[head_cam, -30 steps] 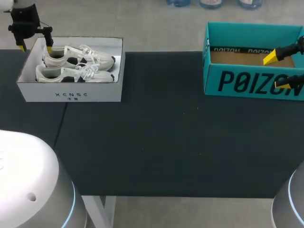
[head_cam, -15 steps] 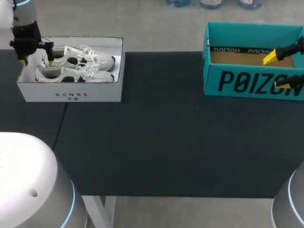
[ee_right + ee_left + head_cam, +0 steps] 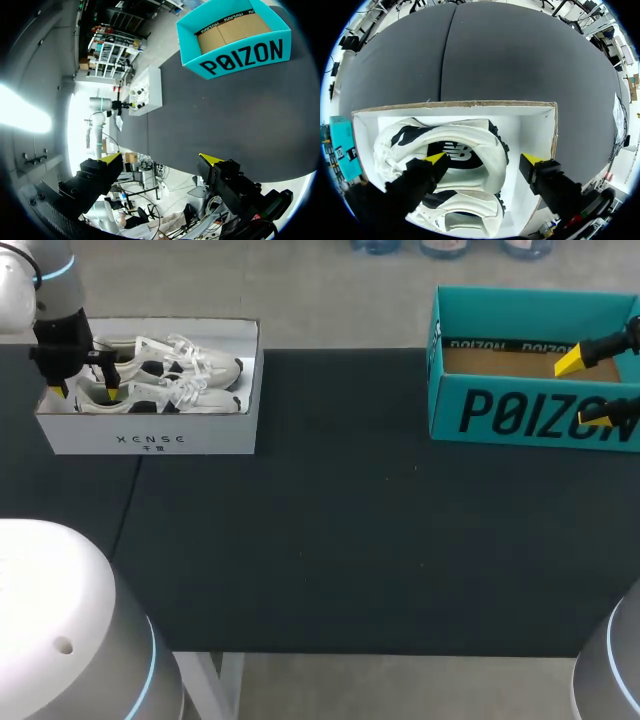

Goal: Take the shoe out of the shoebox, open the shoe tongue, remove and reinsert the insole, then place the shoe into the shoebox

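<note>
LEFT ARM: coming down from the far-left corner, left gripper (image 3: pixel 87 390) (image 3: pixel 484 159) hanging spread wide, grasping nothing, straddling the heel of the nearer white shoe (image 3: pixel 165 398) (image 3: pixel 470 145) | SHOE: lying inside the white shoebox (image 3: pixel 150 440) (image 3: pixel 540 130) on the counter (image 3: pixel 340 520) | RIGHT ARM: right gripper (image 3: pixel 585 390) (image 3: pixel 161 158) hovering released, empty, by the teal box (image 3: pixel 520 410) (image 3: pixel 235 35)

Gap between shoes (image 3: pixel 470 142) and white shoebox (image 3: pixel 553 131) end wall; open table (image 3: pixel 340 520) stretches to the teal box (image 3: pixel 530 415)

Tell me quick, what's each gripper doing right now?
Left gripper: open, straddling a shoe at its heel.
Right gripper: open, empty.
</note>
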Controlling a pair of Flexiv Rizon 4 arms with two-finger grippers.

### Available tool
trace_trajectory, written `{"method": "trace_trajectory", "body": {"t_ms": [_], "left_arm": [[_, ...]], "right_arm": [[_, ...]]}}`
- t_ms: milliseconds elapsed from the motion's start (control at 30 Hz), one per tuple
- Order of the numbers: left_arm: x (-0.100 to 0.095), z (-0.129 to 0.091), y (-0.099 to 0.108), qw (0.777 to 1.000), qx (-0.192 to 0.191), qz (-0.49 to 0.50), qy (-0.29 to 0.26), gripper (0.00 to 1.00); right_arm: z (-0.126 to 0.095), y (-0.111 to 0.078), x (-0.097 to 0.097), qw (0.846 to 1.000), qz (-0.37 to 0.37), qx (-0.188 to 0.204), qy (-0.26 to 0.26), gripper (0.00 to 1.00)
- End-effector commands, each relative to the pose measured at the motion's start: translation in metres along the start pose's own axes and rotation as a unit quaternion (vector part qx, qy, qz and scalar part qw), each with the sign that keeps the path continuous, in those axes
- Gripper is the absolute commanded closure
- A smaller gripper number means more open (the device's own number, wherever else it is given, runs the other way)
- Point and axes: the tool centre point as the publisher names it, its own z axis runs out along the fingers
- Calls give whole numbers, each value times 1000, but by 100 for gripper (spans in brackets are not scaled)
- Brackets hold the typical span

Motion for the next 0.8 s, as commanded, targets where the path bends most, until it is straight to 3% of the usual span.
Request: {"method": "trace_trajectory", "body": {"t_ms": [33,200,533,800], "left_arm": [[4,10,5,1000,8,-1,-6,11],[7,18,6,1000,18,-2,-10,25],[12,33,6,999,32,-1,-6,23],[12,45,7,999,35,17,-9,28]], "right_arm": [[1,0,0,1000,1,-1,-1,0],[1,0,0,1000,1,-1,-1,0],[1,0,0,1000,1,-1,-1,0],[1,0,0,1000,1,-1,-1,0]]}}
